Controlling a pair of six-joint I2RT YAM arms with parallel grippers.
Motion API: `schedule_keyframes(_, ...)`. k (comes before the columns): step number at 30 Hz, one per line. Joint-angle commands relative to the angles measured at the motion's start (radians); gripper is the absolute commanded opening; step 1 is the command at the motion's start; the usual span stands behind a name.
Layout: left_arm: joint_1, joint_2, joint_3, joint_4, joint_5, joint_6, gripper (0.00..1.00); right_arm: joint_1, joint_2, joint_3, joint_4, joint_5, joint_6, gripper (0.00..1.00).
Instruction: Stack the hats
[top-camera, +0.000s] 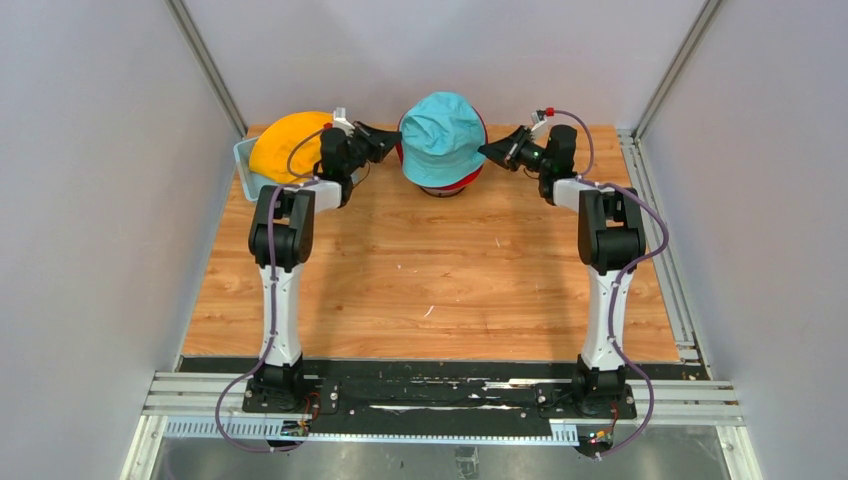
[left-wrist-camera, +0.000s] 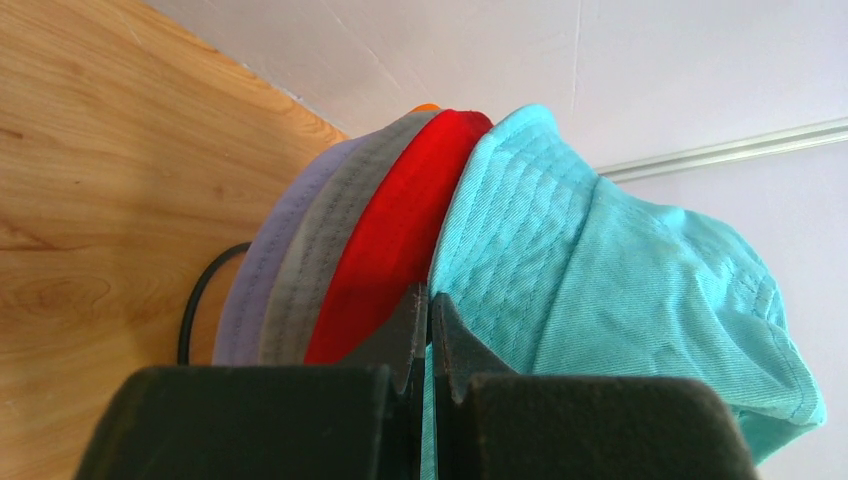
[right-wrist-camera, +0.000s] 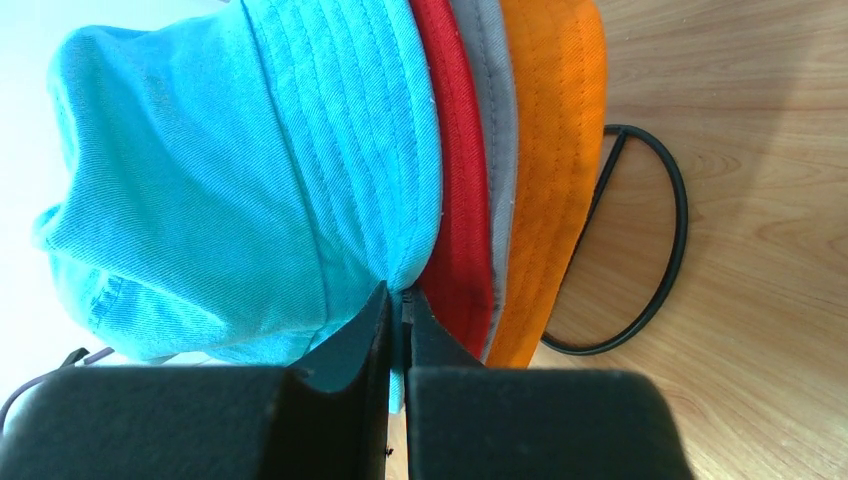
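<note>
Top external view puts the teal hat (top-camera: 441, 135) at the middle of the table's (top-camera: 430, 290) far edge, crown up, capping a pile on the black wire stand (right-wrist-camera: 680, 220). The wrist views show the brims under it: red hat (left-wrist-camera: 400, 240), grey hat (left-wrist-camera: 330, 250), lavender hat (left-wrist-camera: 265, 270), and on the right side the orange hat (right-wrist-camera: 545, 150) below the grey.

The left gripper (top-camera: 393, 138) meets the teal brim from the left and the right gripper (top-camera: 487, 151) from the right, so the 2 tools face each other across the pile. Each has its jaws pressed together on the teal brim's edge, apparently nipping a fold of it just above the red brim. Both arms reach straight up the table, elbows raised, wrists turned inward.

The teal hat looks seated, so I judge letting go to be the step in hand. 1 hat is not yet stacked: the yellow hat (top-camera: 285, 145), in the light blue basket (top-camera: 243, 160) at the far left corner. It lies just left of the left wrist and well apart from the right arm, so the left arm is nearer. That arm would have to back off the brim and swing outward.
</note>
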Motion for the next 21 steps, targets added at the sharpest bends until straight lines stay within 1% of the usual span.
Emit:
schedule_keyframes(1,0.001,0.043,0.030,-0.155,-0.030,0.065,0.02,-0.017,0.014,-0.026,-0.090,-0.014,-0.057,0.02)
schedule_keyframes(2,0.006,0.035,0.028,-0.170,-0.035,0.073,0.05,-0.017,0.012,-0.025,-0.092,-0.015,-0.057,0.03)
schedule_keyframes(3,0.013,0.021,0.020,-0.182,-0.039,0.080,0.10,-0.017,0.008,-0.026,-0.089,-0.016,-0.057,0.05)
schedule_keyframes(5,0.034,-0.017,-0.003,-0.205,-0.054,0.100,0.19,-0.019,-0.001,-0.030,-0.083,-0.019,-0.059,0.14)
schedule_keyframes(9,0.092,-0.123,-0.053,-0.230,-0.075,0.149,0.32,-0.029,-0.055,-0.079,-0.036,-0.011,-0.060,0.31)
schedule_keyframes(12,0.130,-0.204,-0.071,-0.231,-0.069,0.174,0.34,-0.051,-0.137,-0.151,0.015,0.013,-0.075,0.40)
schedule_keyframes(14,0.146,-0.269,-0.077,-0.257,-0.073,0.213,0.34,-0.070,-0.206,-0.195,-0.004,0.026,-0.112,0.42)
schedule_keyframes(16,0.149,-0.349,-0.073,-0.317,-0.091,0.267,0.34,-0.085,-0.276,-0.217,-0.081,0.043,-0.182,0.46)
schedule_keyframes(18,0.148,-0.411,-0.061,-0.398,-0.115,0.329,0.34,-0.085,-0.362,-0.210,-0.211,0.073,-0.291,0.49)
schedule_keyframes(19,0.147,-0.440,-0.046,-0.474,-0.137,0.372,0.34,-0.082,-0.396,-0.198,-0.291,0.095,-0.372,0.51)
schedule_keyframes(21,0.145,-0.488,-0.006,-0.650,-0.224,0.476,0.35,-0.068,-0.452,-0.157,-0.428,0.134,-0.476,0.53)
